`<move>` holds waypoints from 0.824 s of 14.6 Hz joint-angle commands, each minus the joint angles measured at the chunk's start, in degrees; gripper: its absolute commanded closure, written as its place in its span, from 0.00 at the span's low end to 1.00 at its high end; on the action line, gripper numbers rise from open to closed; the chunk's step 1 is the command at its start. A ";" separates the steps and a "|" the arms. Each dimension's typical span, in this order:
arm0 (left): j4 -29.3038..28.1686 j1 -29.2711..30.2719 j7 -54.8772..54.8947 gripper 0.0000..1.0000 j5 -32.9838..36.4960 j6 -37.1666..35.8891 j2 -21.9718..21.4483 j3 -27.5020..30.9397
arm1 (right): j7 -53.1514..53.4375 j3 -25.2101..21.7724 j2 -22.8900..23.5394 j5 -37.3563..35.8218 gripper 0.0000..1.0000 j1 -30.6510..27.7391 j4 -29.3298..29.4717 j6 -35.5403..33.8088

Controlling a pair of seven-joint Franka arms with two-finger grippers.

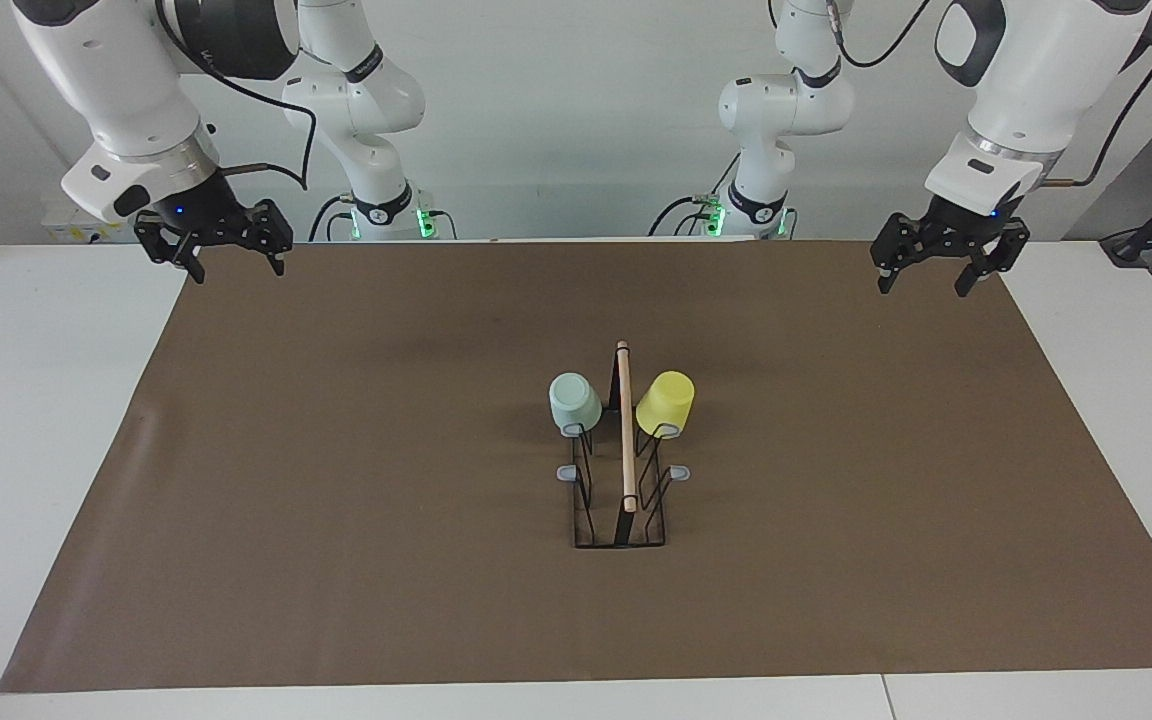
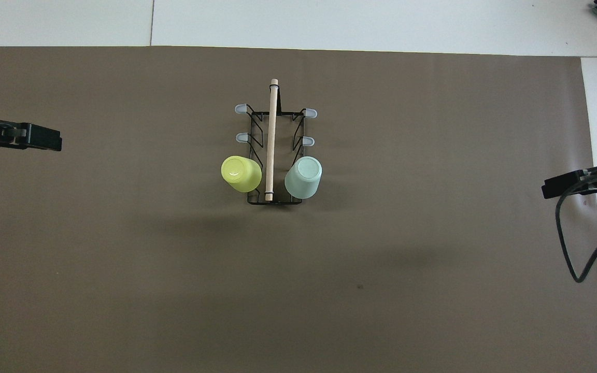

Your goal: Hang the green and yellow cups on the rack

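Item: rack [image 1: 624, 470] sitting mid-counter [image 1: 336, 450]; green cup [image 1: 574, 402] and yellow cup [image 1: 666, 403] hanging inverted on its robot-end prongs. We are holding left hand [image 1: 948, 268] and right hand [image 1: 226, 250] open, empty, waiting above the mat's sides.

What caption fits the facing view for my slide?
Green cup and yellow cup hang on the rack; both arms wait apart.
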 commanded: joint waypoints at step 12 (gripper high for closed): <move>-0.69 2.83 4.97 0.00 -1.48 -3.96 -2.15 -3.13 | 10.51 0.48 2.31 1.77 0.00 2.16 4.19 -1.15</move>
